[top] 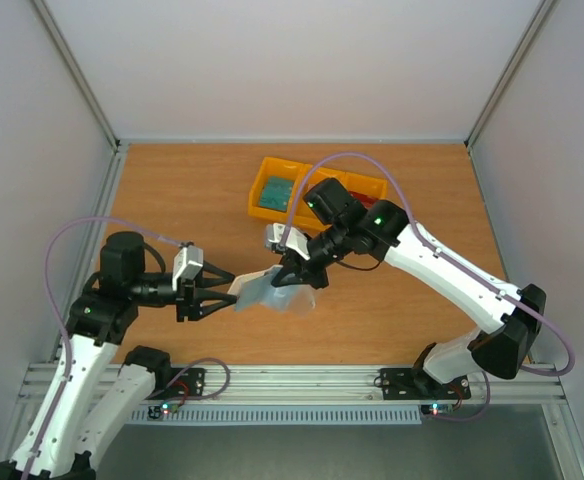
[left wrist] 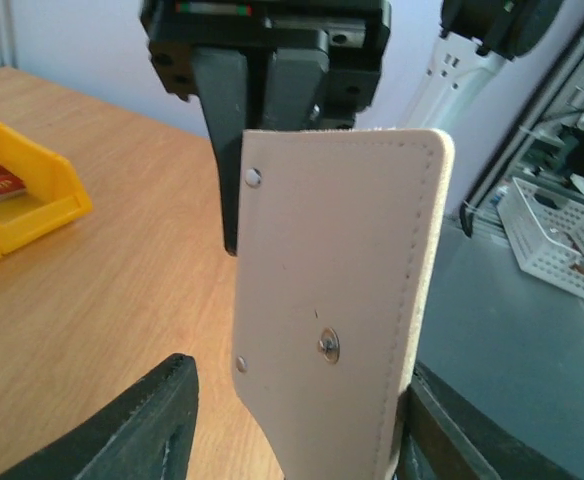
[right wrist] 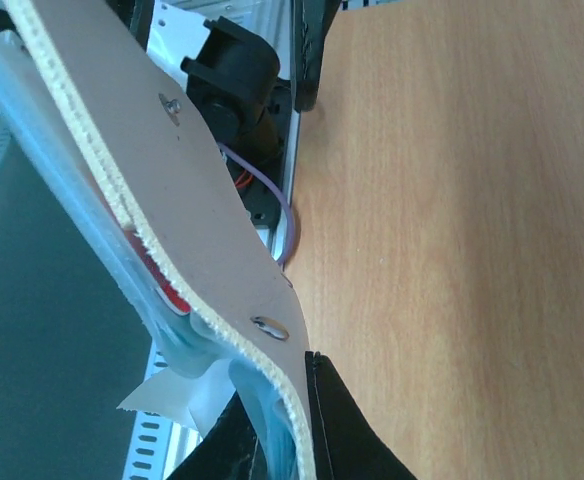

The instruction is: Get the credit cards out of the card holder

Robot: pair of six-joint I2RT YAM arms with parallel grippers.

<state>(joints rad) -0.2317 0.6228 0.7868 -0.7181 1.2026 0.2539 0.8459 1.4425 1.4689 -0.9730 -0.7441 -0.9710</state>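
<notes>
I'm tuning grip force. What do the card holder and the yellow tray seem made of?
Card holder: looks like matte cream leather or faux leather, with a stitched edge and metal rivets; inner pockets seem translucent soft plastic. Yellow tray: glossy moulded plastic, probably.

The top camera looks steeply down from behind the arms on the whole table (top: 192, 200), the left wrist camera faces across it, close to the holder (left wrist: 342, 300), and the right wrist camera, closer still, looks back toward the near edge; all three share holder and table.
</notes>
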